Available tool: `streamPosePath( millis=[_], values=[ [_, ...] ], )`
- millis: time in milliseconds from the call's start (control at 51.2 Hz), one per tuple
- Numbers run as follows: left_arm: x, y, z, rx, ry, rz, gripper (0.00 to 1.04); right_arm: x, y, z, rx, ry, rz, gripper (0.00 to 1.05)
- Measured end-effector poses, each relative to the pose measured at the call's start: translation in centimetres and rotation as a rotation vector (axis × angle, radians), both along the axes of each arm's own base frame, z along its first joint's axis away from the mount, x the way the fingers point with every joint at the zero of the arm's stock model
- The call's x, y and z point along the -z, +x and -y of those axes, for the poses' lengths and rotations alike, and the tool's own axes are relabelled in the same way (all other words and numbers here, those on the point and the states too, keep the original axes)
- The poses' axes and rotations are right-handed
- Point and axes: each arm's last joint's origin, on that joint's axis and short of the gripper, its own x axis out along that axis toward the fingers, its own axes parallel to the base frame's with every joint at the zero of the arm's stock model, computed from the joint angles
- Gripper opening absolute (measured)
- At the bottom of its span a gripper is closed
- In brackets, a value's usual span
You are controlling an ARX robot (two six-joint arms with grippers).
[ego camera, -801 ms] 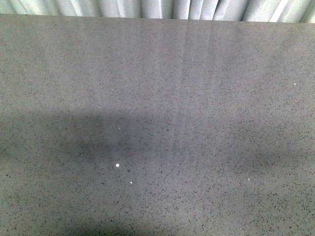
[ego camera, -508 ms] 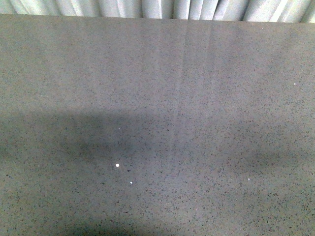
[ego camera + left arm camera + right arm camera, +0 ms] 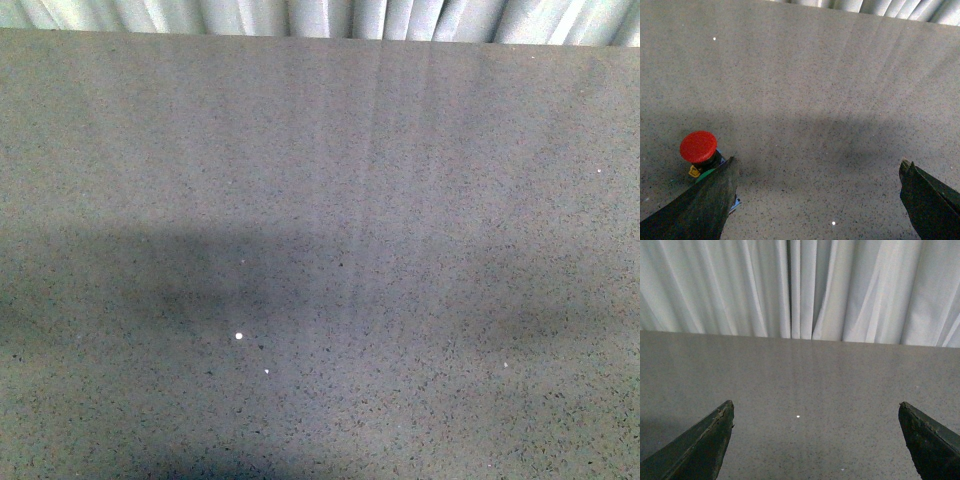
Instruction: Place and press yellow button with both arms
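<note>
The yellow button is out of view in every frame. In the left wrist view, my left gripper [image 3: 818, 161] is open and empty above the grey table [image 3: 805, 90]. A push button with a round red cap [image 3: 698, 146], a black neck and a green-and-yellow base stands just outside one finger [image 3: 710, 200], partly hidden by it. In the right wrist view, my right gripper [image 3: 816, 404] is open and empty over the bare table [image 3: 805, 375]. The front view shows only the table [image 3: 320, 200], with neither arm in it.
White curtains [image 3: 800, 285] hang behind the table's far edge and also show in the front view [image 3: 320, 15]. Soft shadows lie across the near half of the table [image 3: 180, 270]. A few tiny white specks [image 3: 239, 336] dot the surface.
</note>
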Motion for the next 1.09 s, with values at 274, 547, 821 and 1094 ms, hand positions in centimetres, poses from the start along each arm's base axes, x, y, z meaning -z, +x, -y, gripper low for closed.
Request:
streamPosePath(
  millis=[274,547,821,1094],
  values=[
    [1.1,5.7,-4.3,-0.168,0.071,-0.012,0.96,0.0,0.0,0.0,0.000,0.000,0.000,0.96],
    [4.0,8.6,-8.3,-0.309,0.079,-0.080,0.96,0.0,0.0,0.0,0.000,0.000,0.000,0.96],
    [5.5,9.7,-11.3,-0.426,0.087,-0.115,0.96,0.0,0.0,0.0,0.000,0.000,0.000,0.96],
    [7.0,9.5,-13.4,-0.496,0.083,-0.155,0.96,0.0,0.0,0.0,0.000,0.000,0.000,0.96]
  ],
)
